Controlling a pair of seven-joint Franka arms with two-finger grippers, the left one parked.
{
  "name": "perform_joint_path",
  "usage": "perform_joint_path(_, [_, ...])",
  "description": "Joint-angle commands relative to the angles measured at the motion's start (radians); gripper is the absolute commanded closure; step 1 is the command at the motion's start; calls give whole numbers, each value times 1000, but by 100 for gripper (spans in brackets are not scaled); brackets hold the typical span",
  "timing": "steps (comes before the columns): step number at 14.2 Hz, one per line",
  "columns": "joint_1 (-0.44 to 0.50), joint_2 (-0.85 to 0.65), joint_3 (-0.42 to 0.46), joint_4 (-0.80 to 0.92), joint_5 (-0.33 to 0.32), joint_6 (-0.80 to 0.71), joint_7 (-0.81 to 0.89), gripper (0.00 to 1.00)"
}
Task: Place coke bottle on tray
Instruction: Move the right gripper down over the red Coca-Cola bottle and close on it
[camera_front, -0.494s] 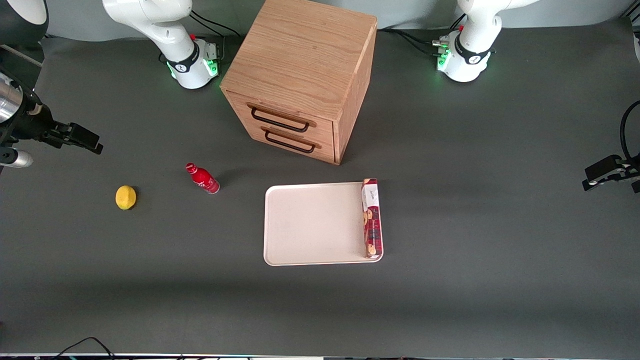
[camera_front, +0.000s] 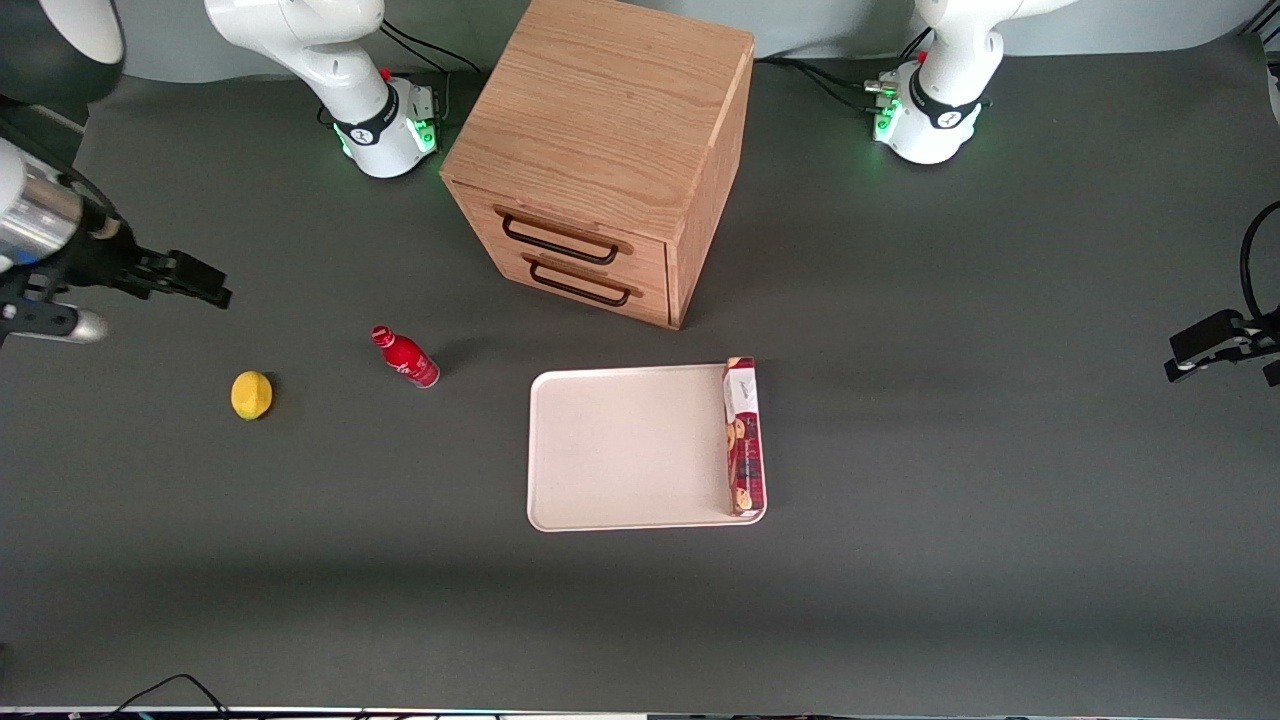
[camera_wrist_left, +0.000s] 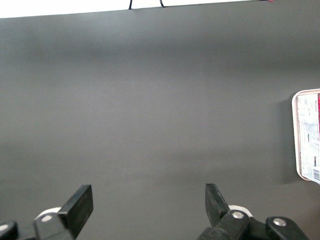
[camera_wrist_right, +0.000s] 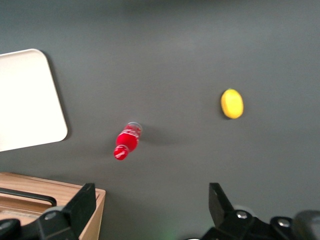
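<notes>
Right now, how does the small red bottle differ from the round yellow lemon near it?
The small red contoured coke bottle stands upright and slim, capped; the round yellow lemon sits low and plump. The bottle is nearer the cream-white tray; the lemon lies more toward the working arm's end. Both rest on the dark table, off the tray, and untouched: the open gripper hovers above the table, apart from both.

A dark grey counter (camera_front: 950, 420) fills the scene. A wooden cabinet (camera_front: 610, 150) with two drawers and black handles stands on it. A pale wall shows above.
</notes>
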Motion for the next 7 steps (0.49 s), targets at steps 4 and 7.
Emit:
perform_joint_path(4, [11, 20, 77, -306, 61, 301, 77, 0])
perform_joint_path(7, [11, 46, 113, -434, 61, 481, 117, 0])
